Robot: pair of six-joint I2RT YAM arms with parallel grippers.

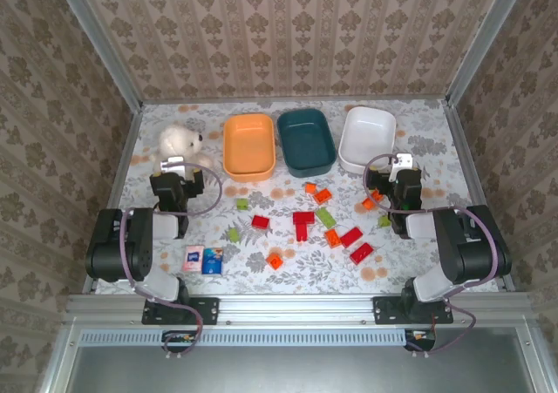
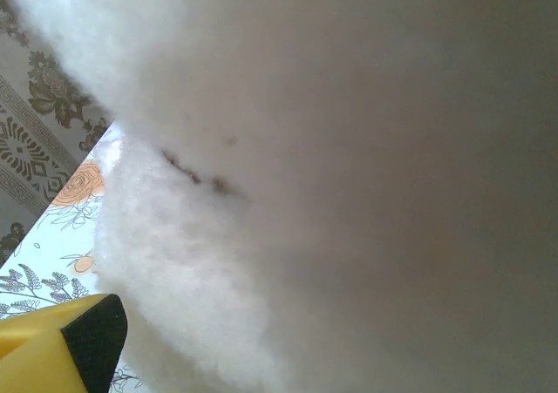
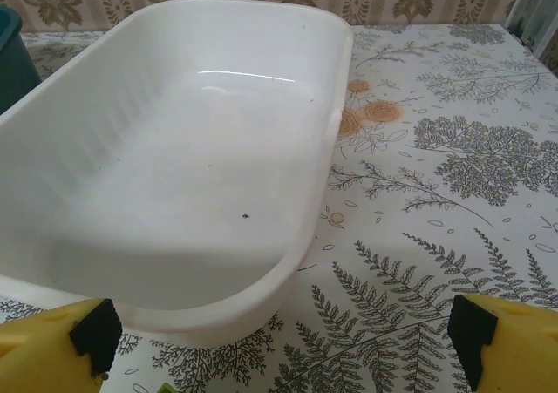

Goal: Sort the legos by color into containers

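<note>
Three containers stand in a row at the back: an orange bowl [image 1: 249, 146], a dark teal bowl [image 1: 306, 140] and a white bowl [image 1: 367, 138]. The legos lie scattered in front of them, among them a red one [image 1: 302, 223], an orange one [image 1: 275, 260] and a green one [image 1: 241, 204]. My left gripper [image 1: 172, 168] is open, right up against a white stuffed bear [image 1: 180, 140] whose fur [image 2: 288, 175] hides most of the left wrist view; one yellow fingertip [image 2: 91, 336] shows. My right gripper [image 3: 283, 341] is open and holds nothing, just short of the white bowl's near rim [image 3: 218, 319].
A flat pink-and-blue packet [image 1: 203, 260] lies near the front left. Metal frame posts and patterned walls close in the table on three sides. An orange lego [image 1: 370, 203] and a green one [image 1: 384, 221] sit close beside the right arm.
</note>
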